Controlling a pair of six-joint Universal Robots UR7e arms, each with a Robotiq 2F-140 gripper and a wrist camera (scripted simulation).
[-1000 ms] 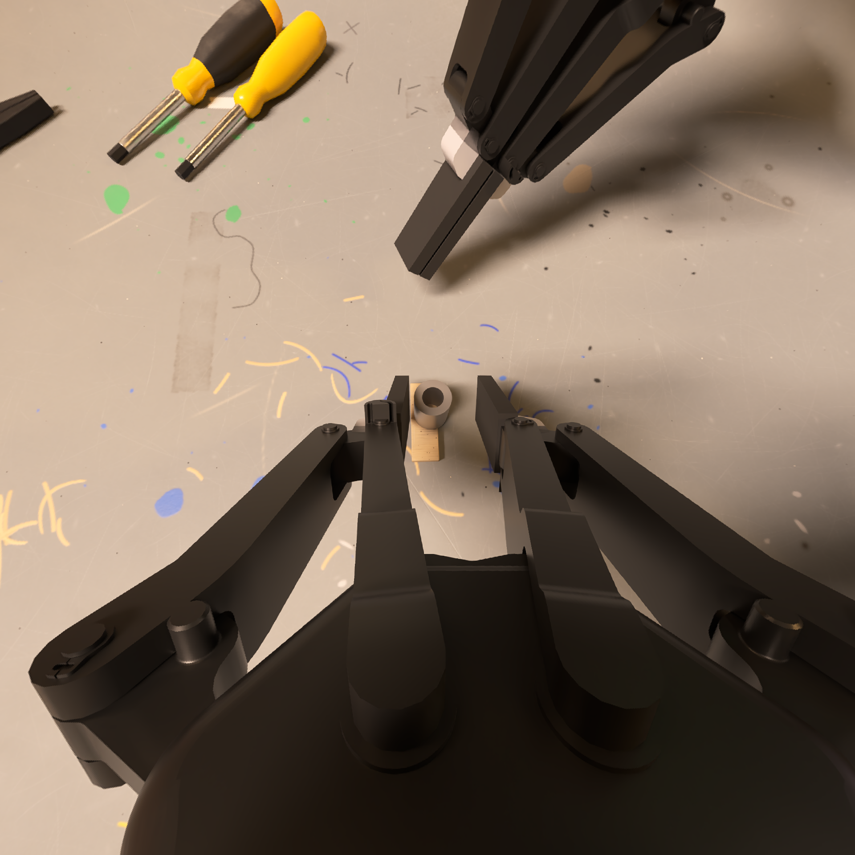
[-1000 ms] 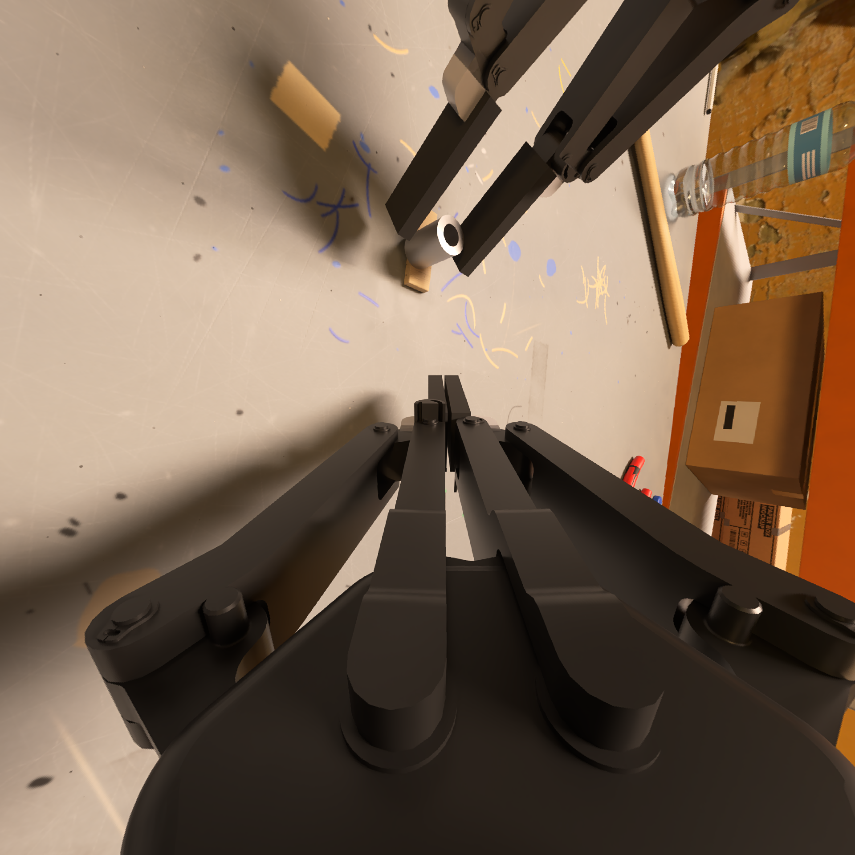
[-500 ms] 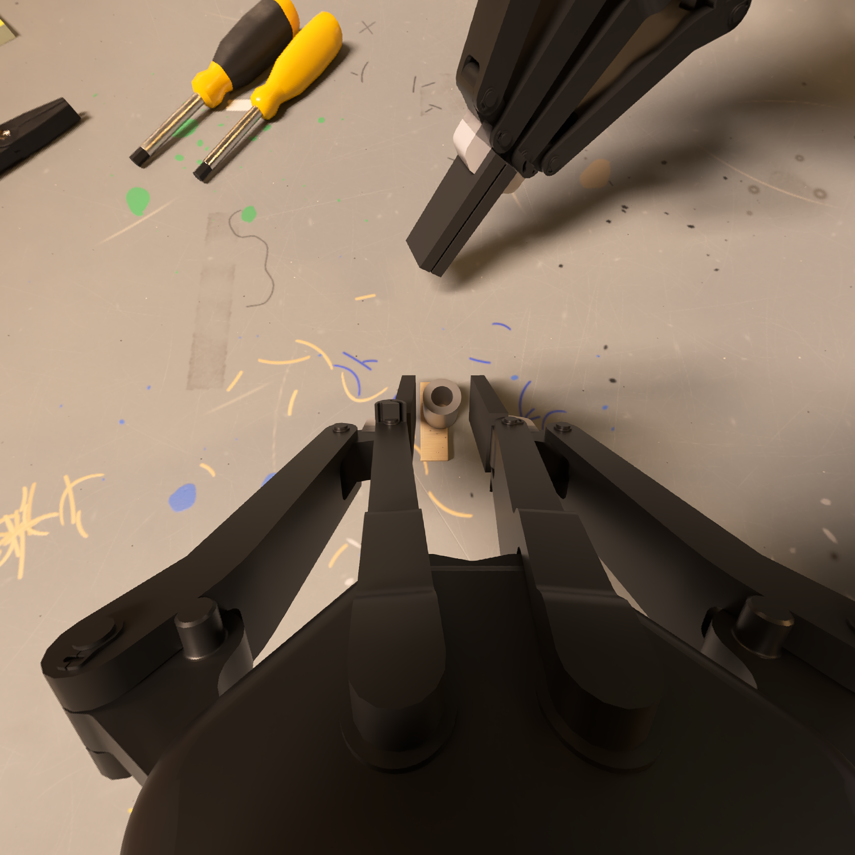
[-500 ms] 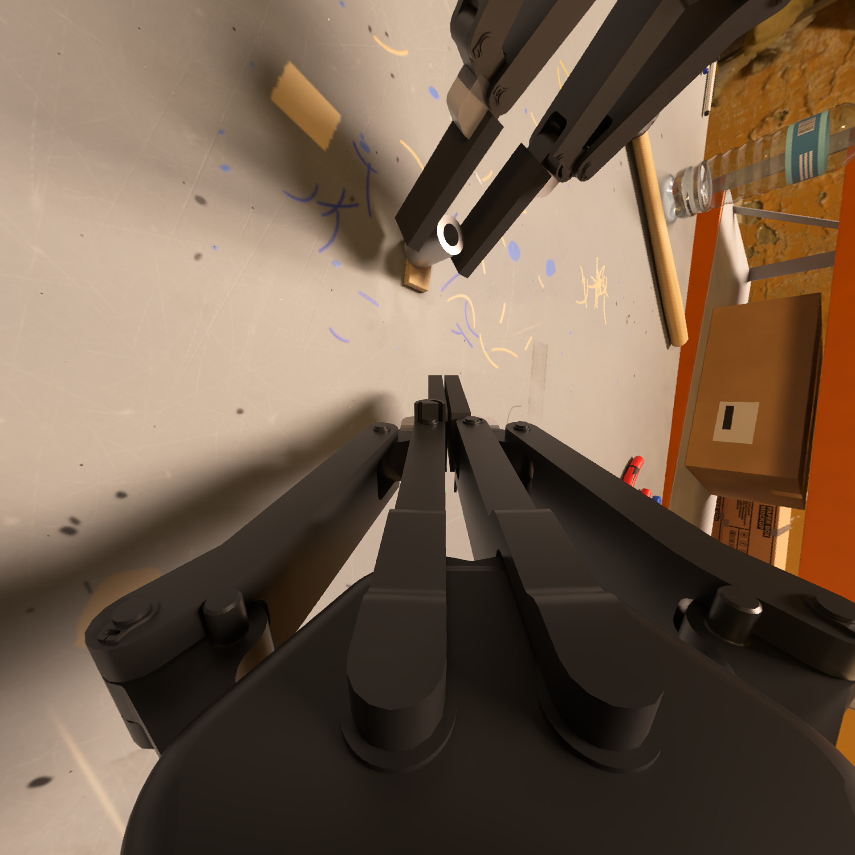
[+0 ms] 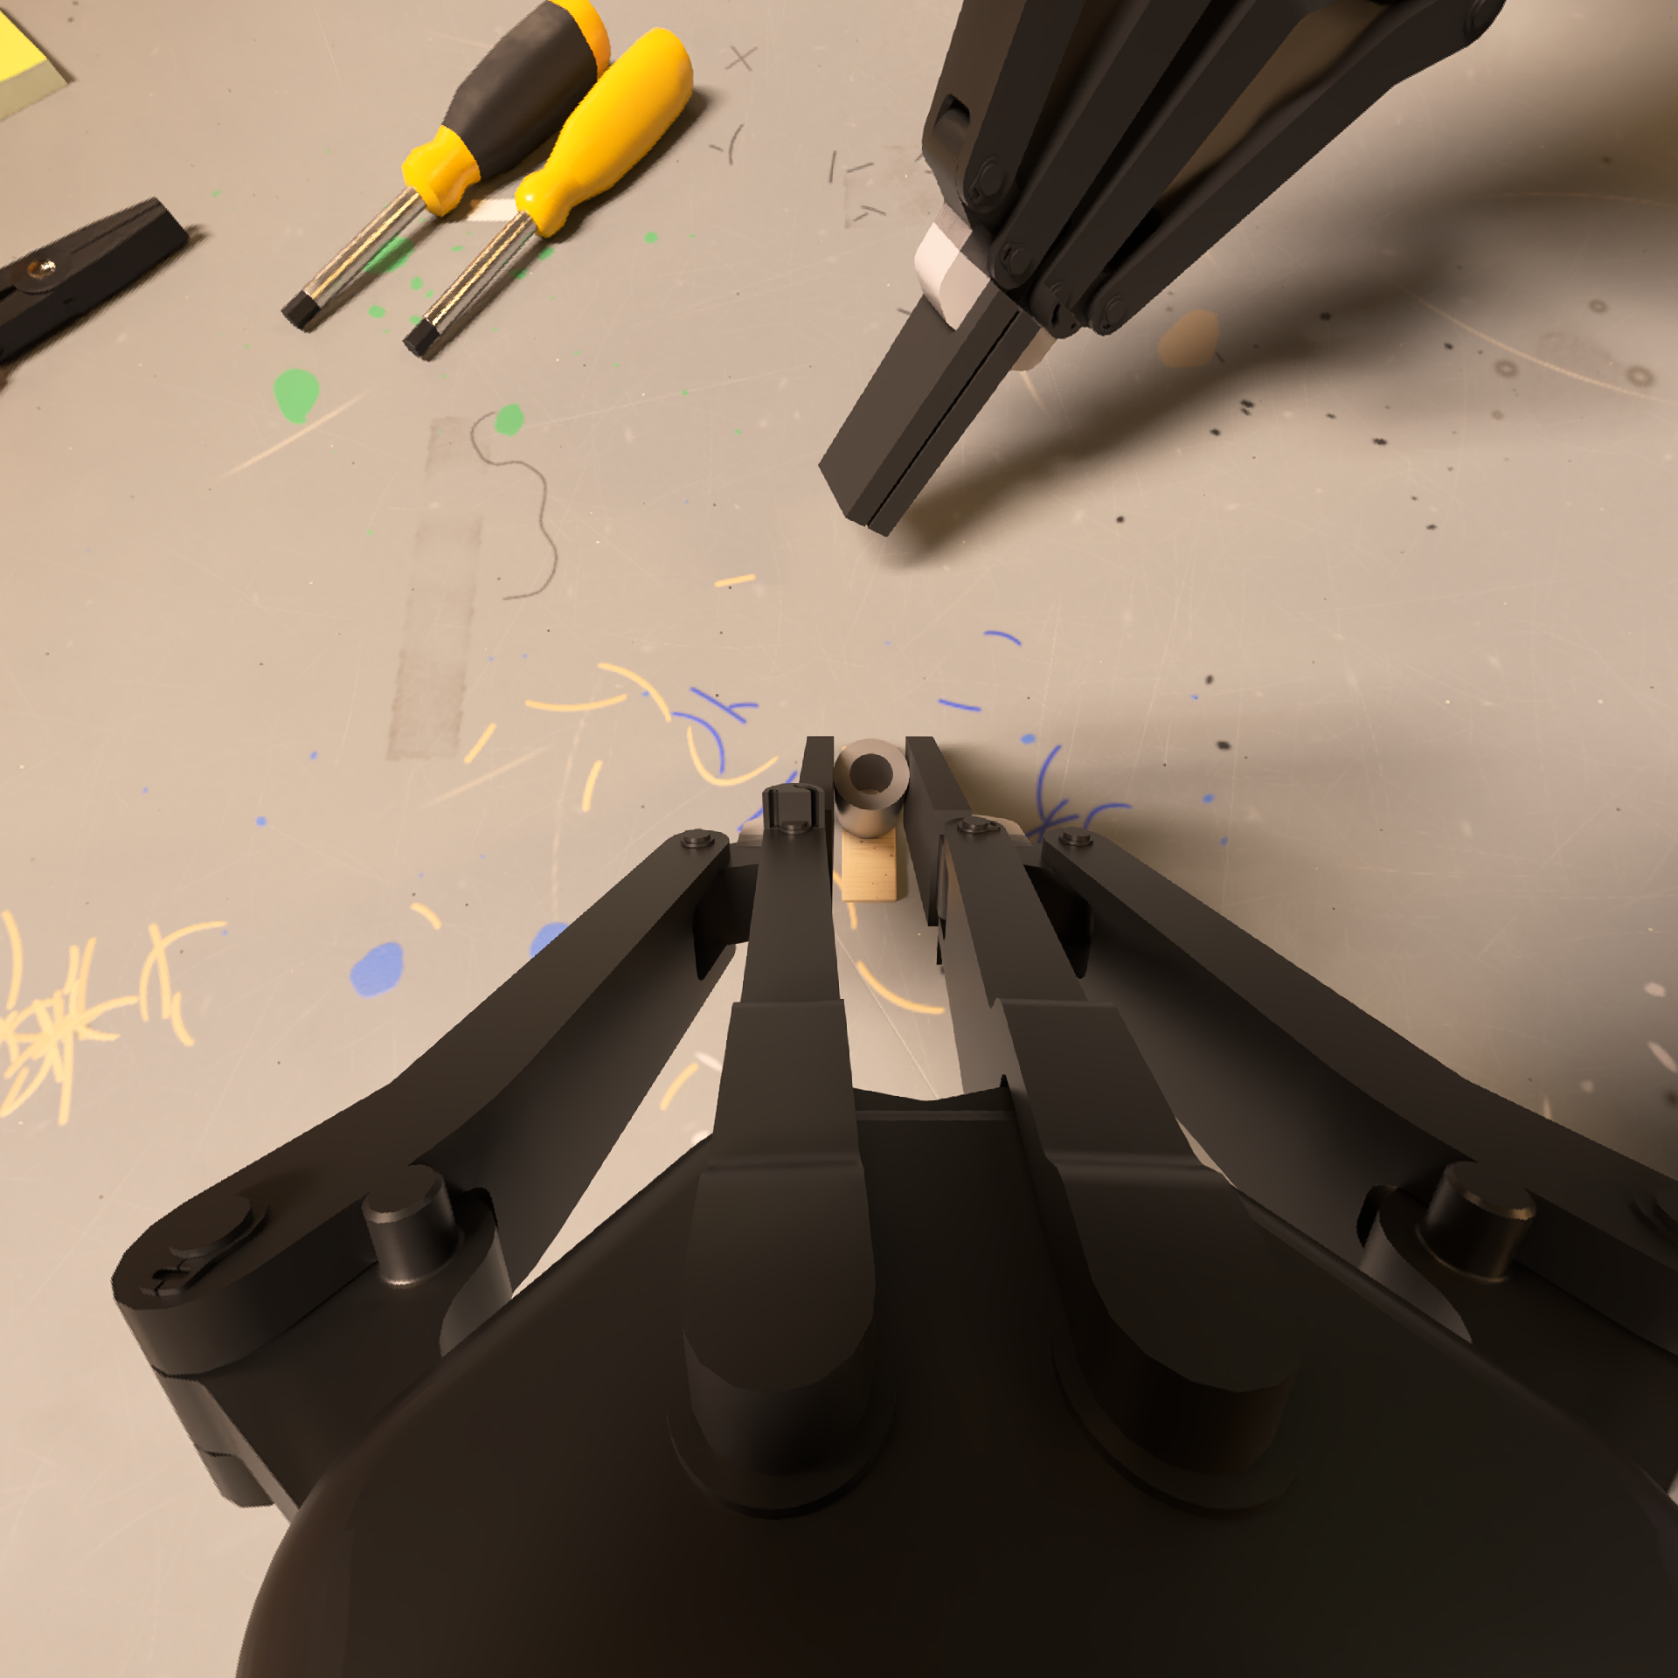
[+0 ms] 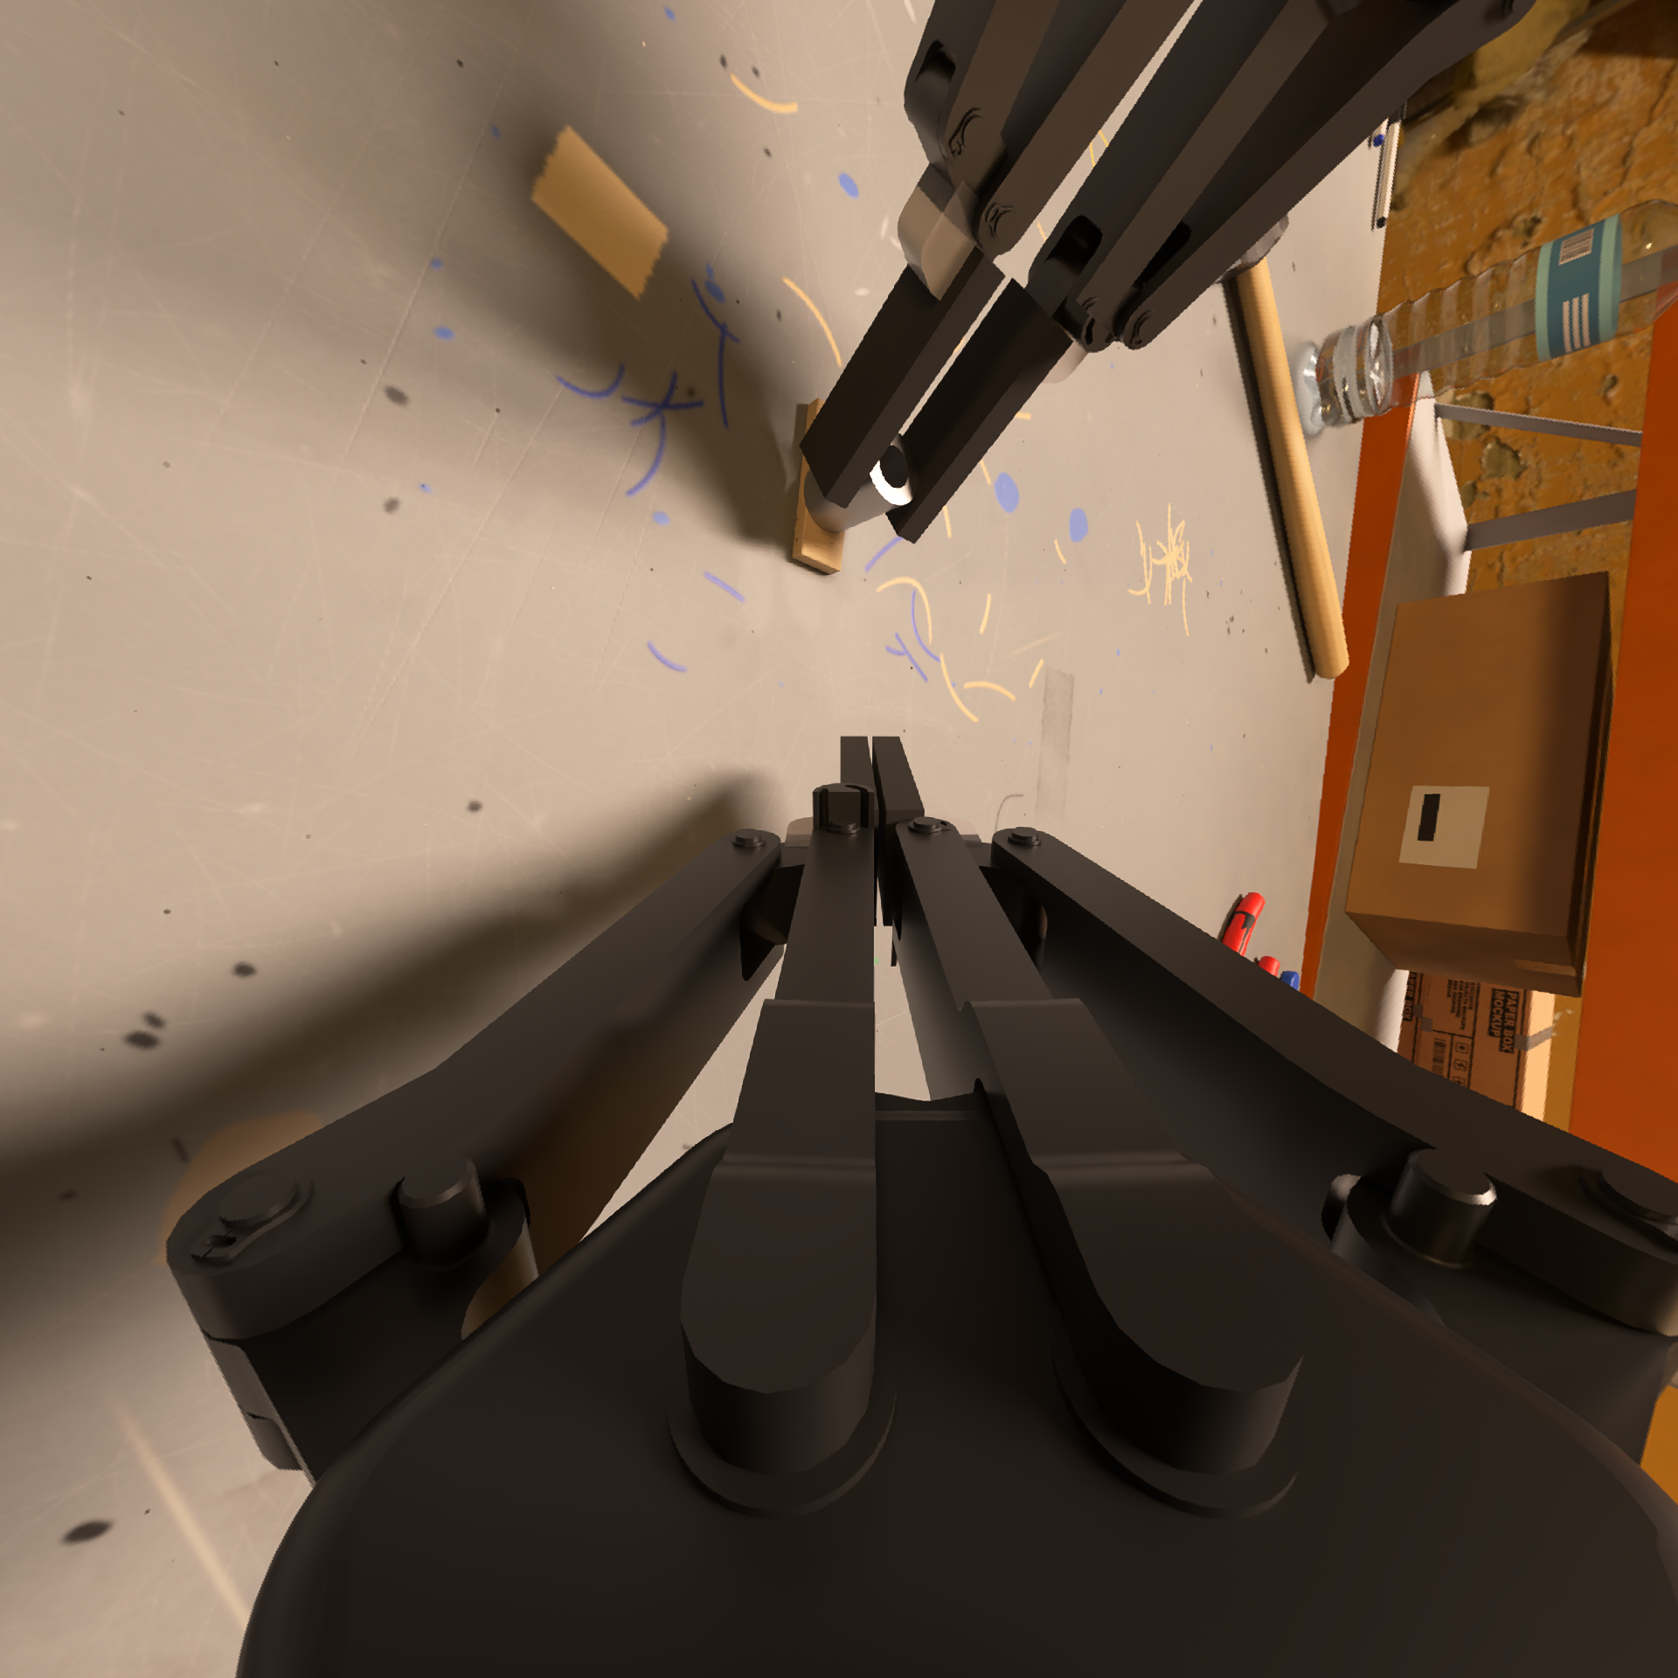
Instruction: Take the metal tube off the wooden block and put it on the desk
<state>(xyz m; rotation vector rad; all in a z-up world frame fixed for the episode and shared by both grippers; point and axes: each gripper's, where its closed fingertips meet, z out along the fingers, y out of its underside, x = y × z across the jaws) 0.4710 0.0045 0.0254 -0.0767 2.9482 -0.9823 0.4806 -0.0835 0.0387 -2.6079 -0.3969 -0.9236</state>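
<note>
A short grey metal tube (image 5: 867, 810) stands upright on a small wooden block (image 5: 870, 873) on the grey desk. My left gripper (image 5: 870, 754) has one finger on each side of the tube, and both look pressed against it. The right wrist view shows the tube (image 6: 844, 516) still seated on the block (image 6: 815, 547), with the left gripper (image 6: 863, 508) around it. My right gripper (image 6: 870, 754) is shut and empty, held above the desk away from the block. It also shows in the left wrist view (image 5: 867, 518).
Two yellow-handled screwdrivers (image 5: 508, 154) and a black tool (image 5: 82, 263) lie at the far left. A tan tape strip (image 6: 599, 209) and a wooden handle (image 6: 1285, 481) lie on the desk. A bottle (image 6: 1489, 309) and a cardboard box (image 6: 1489, 790) are beyond the desk edge.
My left gripper's fingers have closed in from a wide gap onto the tube's sides. The right gripper has not moved.
</note>
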